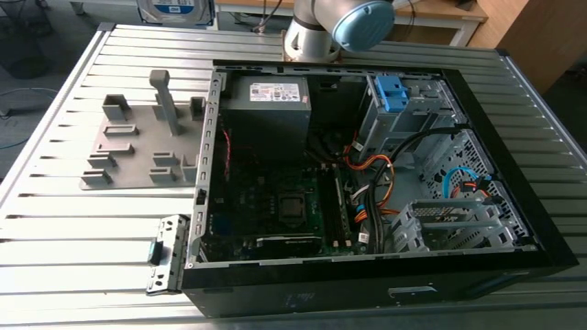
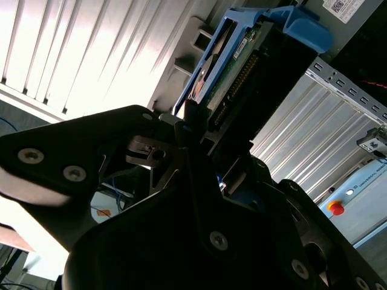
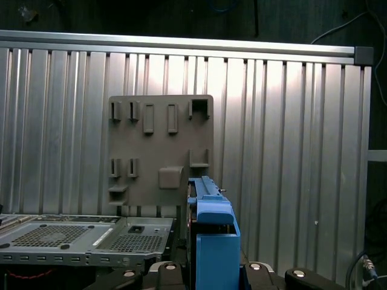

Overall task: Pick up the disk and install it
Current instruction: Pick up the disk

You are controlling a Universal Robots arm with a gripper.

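The disk [image 2: 233, 66], a drive in a bright blue carrier frame, is clamped edge-on between my black fingers in the second wrist view, so my gripper [image 2: 211, 139] is shut on it. In the first wrist view the blue frame [image 3: 211, 235] rises from my gripper [image 3: 211, 273], high above the ribbed table. In the exterior view the disk's silver face with its blue-and-white label [image 1: 174, 9] peeks in at the top edge, beyond the table's far side.
An open black computer case [image 1: 367, 172] lies on the ribbed metal table [image 1: 73, 227], with a blue bracket [image 1: 390, 93] in its drive bay and cables beside it. A grey fixture plate [image 1: 137, 144] with raised slots lies on the exterior view's left. The arm's base [image 1: 321, 31] stands behind the case.
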